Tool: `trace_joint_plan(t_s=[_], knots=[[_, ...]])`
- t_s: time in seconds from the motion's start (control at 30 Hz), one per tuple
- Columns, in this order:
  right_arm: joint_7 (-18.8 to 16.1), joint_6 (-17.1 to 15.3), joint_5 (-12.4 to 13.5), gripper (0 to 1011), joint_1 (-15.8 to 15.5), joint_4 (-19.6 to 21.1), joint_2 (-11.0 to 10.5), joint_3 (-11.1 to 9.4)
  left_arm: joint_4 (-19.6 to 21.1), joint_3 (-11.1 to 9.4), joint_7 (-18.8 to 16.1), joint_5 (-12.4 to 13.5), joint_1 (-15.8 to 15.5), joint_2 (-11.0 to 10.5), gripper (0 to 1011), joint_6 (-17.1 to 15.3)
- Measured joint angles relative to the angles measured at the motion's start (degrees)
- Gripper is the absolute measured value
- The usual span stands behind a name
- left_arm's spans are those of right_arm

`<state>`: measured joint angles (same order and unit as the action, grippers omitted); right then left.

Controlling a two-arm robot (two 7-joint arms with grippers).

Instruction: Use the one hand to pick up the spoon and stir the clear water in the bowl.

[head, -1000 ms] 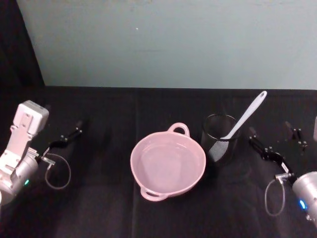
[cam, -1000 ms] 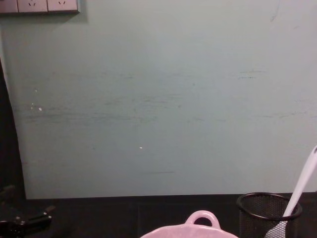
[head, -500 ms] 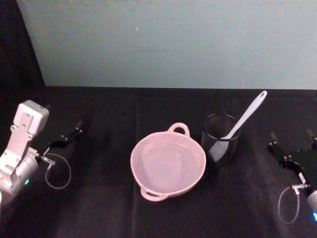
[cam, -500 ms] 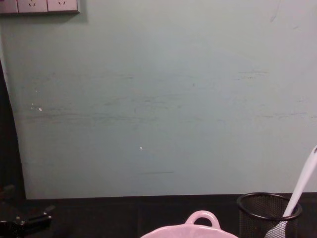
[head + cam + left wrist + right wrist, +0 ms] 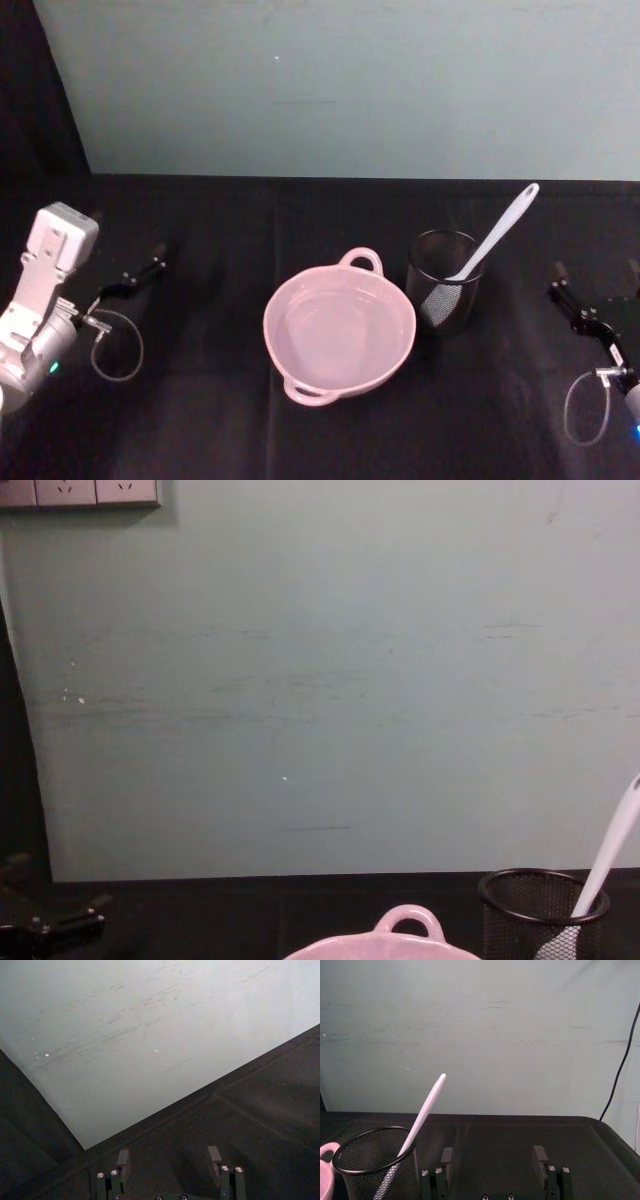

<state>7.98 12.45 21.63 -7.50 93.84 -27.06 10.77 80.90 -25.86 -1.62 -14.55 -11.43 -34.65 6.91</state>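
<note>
Spoon [image 5: 492,234] tilted in mesh cup [image 5: 441,292]

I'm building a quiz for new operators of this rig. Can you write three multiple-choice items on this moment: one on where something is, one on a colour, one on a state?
1. Where is the spoon?
A. lying in the bowl
B. standing in the black mesh cup
C. held by an end effector

2. What colour is the bowl?
A. pale pink
B. blue
C. black

3. How is the right end effector?
A. shut on the spoon
B. shut and empty
C. open and empty

Answers:
1 B: the spoon leans out of the black mesh cup, right of the bowl.
2 A: its rim and loop handles are pale pink in the head view.
3 C: its fingers stand apart with nothing between them, right of the cup; the left end effector is open too, far left.
</note>
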Motion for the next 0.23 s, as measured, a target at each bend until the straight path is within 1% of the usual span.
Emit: trace_joint_plan(t_s=[0.23], knots=[[0.05, -0.09, -0.14, 1002, 0.00, 0.08, -0.09, 0.09, 0.00, 0.00, 0.00, 0.00, 0.00, 0.00, 1005, 0.00]])
